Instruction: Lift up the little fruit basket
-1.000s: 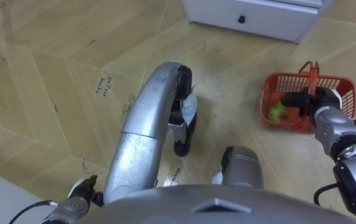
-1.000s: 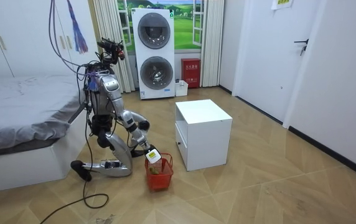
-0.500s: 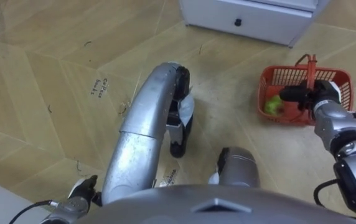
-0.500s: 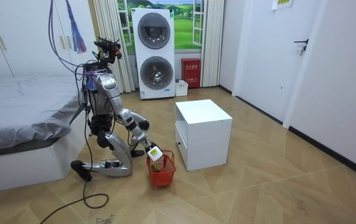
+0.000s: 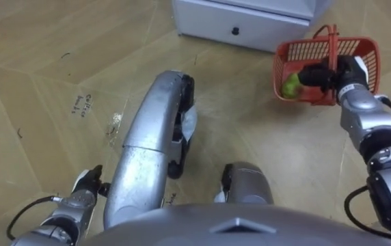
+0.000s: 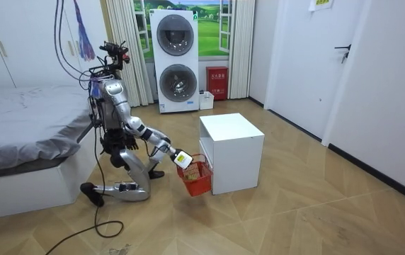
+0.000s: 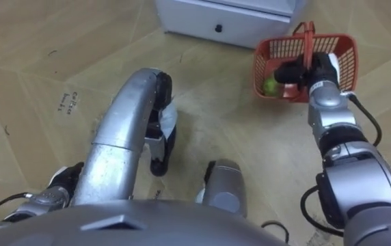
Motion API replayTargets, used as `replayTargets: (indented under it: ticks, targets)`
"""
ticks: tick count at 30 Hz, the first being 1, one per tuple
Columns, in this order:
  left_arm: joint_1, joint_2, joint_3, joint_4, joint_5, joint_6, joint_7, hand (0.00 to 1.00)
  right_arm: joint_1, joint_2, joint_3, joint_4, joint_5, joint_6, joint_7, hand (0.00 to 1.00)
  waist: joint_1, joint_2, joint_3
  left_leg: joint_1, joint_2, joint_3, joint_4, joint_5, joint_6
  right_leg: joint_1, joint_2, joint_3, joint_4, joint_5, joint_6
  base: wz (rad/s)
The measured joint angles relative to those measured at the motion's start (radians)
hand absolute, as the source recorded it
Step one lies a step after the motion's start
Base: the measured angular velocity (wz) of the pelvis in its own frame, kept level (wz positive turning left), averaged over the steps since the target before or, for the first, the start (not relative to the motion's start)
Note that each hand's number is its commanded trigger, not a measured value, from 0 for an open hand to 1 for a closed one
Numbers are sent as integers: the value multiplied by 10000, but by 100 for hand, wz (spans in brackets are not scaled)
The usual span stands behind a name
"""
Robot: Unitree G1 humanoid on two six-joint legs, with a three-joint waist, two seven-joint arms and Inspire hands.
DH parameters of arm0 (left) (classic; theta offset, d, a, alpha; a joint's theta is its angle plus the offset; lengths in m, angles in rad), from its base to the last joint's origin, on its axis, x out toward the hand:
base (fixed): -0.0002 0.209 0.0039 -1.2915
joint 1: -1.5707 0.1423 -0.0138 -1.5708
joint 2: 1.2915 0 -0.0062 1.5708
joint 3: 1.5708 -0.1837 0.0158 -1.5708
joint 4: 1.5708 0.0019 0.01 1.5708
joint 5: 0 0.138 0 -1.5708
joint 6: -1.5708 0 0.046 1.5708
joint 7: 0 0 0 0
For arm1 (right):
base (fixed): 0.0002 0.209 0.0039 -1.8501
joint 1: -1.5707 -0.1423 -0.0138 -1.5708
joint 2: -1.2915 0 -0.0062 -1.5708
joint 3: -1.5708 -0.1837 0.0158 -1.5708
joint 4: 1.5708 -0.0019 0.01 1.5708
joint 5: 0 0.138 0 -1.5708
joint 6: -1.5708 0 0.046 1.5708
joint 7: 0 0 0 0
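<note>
The fruit basket (image 5: 303, 50) has risen, hanging from the right robot hand (image 5: 327, 75) curled round its handle (image 5: 333, 42).

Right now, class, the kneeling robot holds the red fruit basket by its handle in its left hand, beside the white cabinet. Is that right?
No: the right hand holds the red fruit basket by its handle, beside the white cabinet; the left eye view shows it.

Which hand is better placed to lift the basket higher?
The right. The right hand is curled round the handle of the red basket beside the cabinet. The left hand sits low on the robot's far side, well away from it.
</note>
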Motion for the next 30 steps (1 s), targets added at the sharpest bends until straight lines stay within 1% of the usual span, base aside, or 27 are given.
replayTargets:
  ticks: [2,3,4,6,8,9,10,11,12,13,14,15,16,17,18,19,20,21,22,23,24,25,26,27,28,29,30]
  targets:
    - [-180,38,102,0,2,-11,84,0,39,-3,-7,-286,-1,68,-39,100,-81,-47,-52,34,2,33,29,-90,124,37,4,63,-130,-3,2,-2]
    - [-271,64,145,2,3,-9,165,0,35,-5,-7,-557,-32,167,-55,100,-141,-78,-78,32,5,56,10,-121,184,47,10,118,-233,-4,5,-6]
    - [-386,64,185,19,15,-7,230,0,32,-4,-13,-772,-166,253,-60,100,-151,-83,-84,85,12,60,-68,-141,225,67,44,162,-434,-9,16,-9]
    - [-512,47,317,-16,83,27,234,0,8,-2,-23,-974,-585,292,-52,100,-151,-62,-95,308,46,48,-338,-175,300,157,179,253,-944,-45,85,-12]
    - [-525,-15,745,-32,382,130,233,0,1,-4,-99,-1601,-791,459,21,100,-231,0,-165,780,115,37,-1038,-165,366,234,292,414,-2039,-55,107,-23]
    - [-494,-19,830,-38,455,185,233,0,-1,-5,-100,-1781,-793,473,36,100,-260,31,-181,954,140,34,-1279,-157,382,286,333,453,-2406,-56,110,-37]
    - [-388,-35,1014,-89,554,301,231,0,0,-10,-101,-2148,-794,584,53,100,-285,62,-240,1368,226,48,-1878,-146,396,369,355,595,-3284,-54,113,-46]
    - [-300,-60,1198,-118,709,394,227,0,1,-27,-122,-2504,-784,723,60,100,-349,179,-315,1780,276,24,-2576,-55,413,555,369,578,-4388,-52,114,-45]
    - [-268,-64,1290,-142,717,450,227,0,1,-40,-145,-2707,-806,796,59,100,-429,216,-345,2003,261,18,-2971,28,434,692,379,565,-5006,-30,149,-33]
    - [-212,-62,1501,-195,695,533,234,0,4,-54,-259,-3096,-831,863,58,100,-536,254,-365,2534,217,40,-3787,163,467,1036,384,605,-6243,113,315,-31]
    - [-156,-69,1784,-269,691,657,261,0,67,-55,-395,-3332,-818,904,65,100,-559,295,-387,3223,220,89,-4590,227,508,1445,429,592,-7389,541,414,-36]
    - [-104,-71,1926,-342,688,715,269,0,109,-62,-441,-3478,-812,969,64,100,-564,346,-403,3567,222,85,-5004,257,514,1616,464,599,-7923,925,437,-42]
    - [50,-47,2143,-558,688,795,309,0,231,-71,-474,-3694,-827,1049,67,100,-596,410,-432,4319,207,79,-5881,370,538,1865,508,631,-8742,2043,458,-38]
    - [114,-14,2148,-638,675,859,432,0,417,-126,-564,-3897,-884,1084,52,100,-575,481,-474,5021,183,17,-6773,547,567,1926,562,636,-9322,3421,510,-34]
    - [79,13,2138,-682,655,888,474,0,476,-130,-640,-4020,-1016,1103,48,100,-580,525,-486,5326,180,-50,-7222,662,569,1882,588,641,-9517,3991,533,-34]
    - [-81,105,2092,-687,512,909,533,0,576,-118,-776,-4340,-1342,1107,39,100,-560,588,-482,5864,212,-187,-7978,887,606,1553,710,719,-9469,4124,510,-40]
    - [-188,115,2138,-645,409,908,650,0,659,-125,-825,-4650,-1687,1110,55,100,-508,614,-478,6433,227,-247,-8732,1076,544,1038,759,668,-9210,3760,414,-46]
    - [-206,94,2153,-622,409,889,679,0,700,-131,-828,-4764,-1936,1111,61,100,-496,669,-480,6729,237,-310,-9082,1151,491,787,762,616,-9198,3513,412,-49]
    - [-201,17,2140,-616,405,888,674,0,896,-175,-829,-5020,-2187,1115,64,100,-502,872,-490,7331,331,-449,-9731,1307,415,300,750,451,-9448,3022,406,-53]
    - [-160,-22,2128,-603,411,896,662,0,1104,-179,-829,-5255,-2330,1116,69,100,-472,1030,-477,7898,433,-595,-10318,1508,317,-146,689,394,-10093,2694,434,-54]
    - [-146,-22,2118,-585,402,896,662,0,1159,-178,-820,-5330,-2368,1115,69,100,-466,1074,-473,8176,449,-724,-10600,1599,250,-355,648,377,-10533,2596,421,-56]
    - [-91,-1,2131,-597,388,893,660,0,1166,-180,-804,-5486,-2381,1112,56,100,-479,1227,-490,8587,608,-908,-10993,1724,104,-752,636,174,-11796,2502,396,-52]
    - [-3,79,2154,-617,377,848,664,0,1167,-179,-808,-5748,-2339,1098,27,100,-488,1244,-491,8906,747,-1041,-11155,1802,-27,-987,693,-197,-13472,2596,290,-46]
    - [49,136,2177,-624,384,819,658,0,1172,-174,-807,-5909,-2329,1097,26,100,-490,1213,-494,9036,807,-1031,-11119,1801,-38,-1038,708,-376,-14364,2881,192,-25]
    - [135,65,2324,-606,409,804,654,0,1209,-227,-844,-6138,-2318,1079,-12,100,-561,1353,-539,9239,1064,-871,-10988,1808,-185,-706,826,-677,-14626,3262,82,-17]
    - [290,90,2352,-612,408,759,597,0,1198,-219,-840,-6259,-2219,1080,-23,100,-529,1309,-537,9321,1268,-818,-11107,2005,-506,-95,1048,-655,-15275,3388,-31,-5]
    - [324,98,2377,-614,404,752,572,0,1196,-247,-863,-6347,-2138,1079,-55,100,-582,1274,-540,9334,1248,-865,-11476,2072,-612,128,1118,-603,-15597,3448,-39,12]
